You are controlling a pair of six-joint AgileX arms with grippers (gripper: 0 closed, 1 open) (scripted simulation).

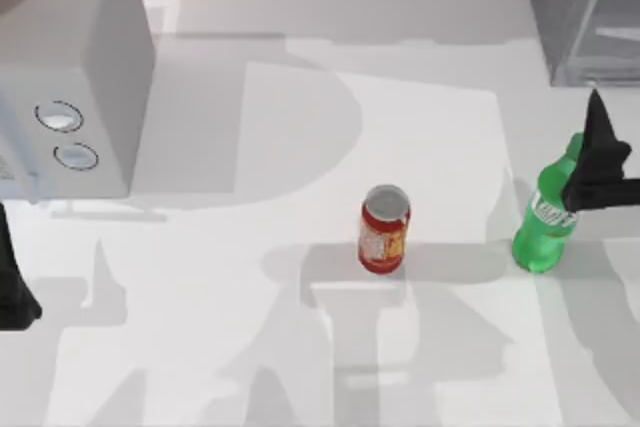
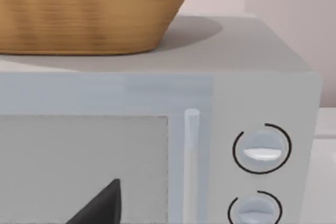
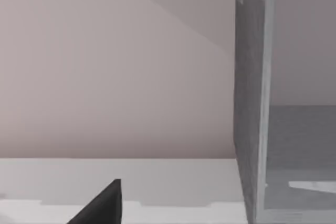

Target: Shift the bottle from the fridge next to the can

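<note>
- The dark finger (image 3: 102,203) of the right gripper is what lies nearest in the right wrist view; behind it stand the grey wall and the pale door panel of the fridge (image 3: 252,103).
- In the top view the right gripper (image 1: 598,172) is at the right edge of the desk (image 1: 250,347), over the upper part of the bottle (image 1: 545,222). I cannot tell whether its jaws pinch the bottle or are spread.
- The bottle is out of the fridge (image 1: 580,17). It is on the right side of the desk, in front of the fridge, and it stands upright.
- The can (image 1: 384,229) stands upright near the middle of the desk, well apart from the bottle, with free desk between them.
- The left gripper (image 1: 15,287) is parked at the left edge of the desk, in front of the white box with two dials (image 1: 70,77). Its wrist view shows that box and a woven basket (image 2: 89,9) on top of it. I cannot tell the state of its jaws.
- I judge that the step in hand is to set the bottle down where it is and let go of it.
- To do it well, the bottle should be set down slowly and upright, because it is tall and could tip easily.
- It should stay clear of the can, since a push could knock the can over.
- The base should rest flat on the desk before the jaws let go.
</note>
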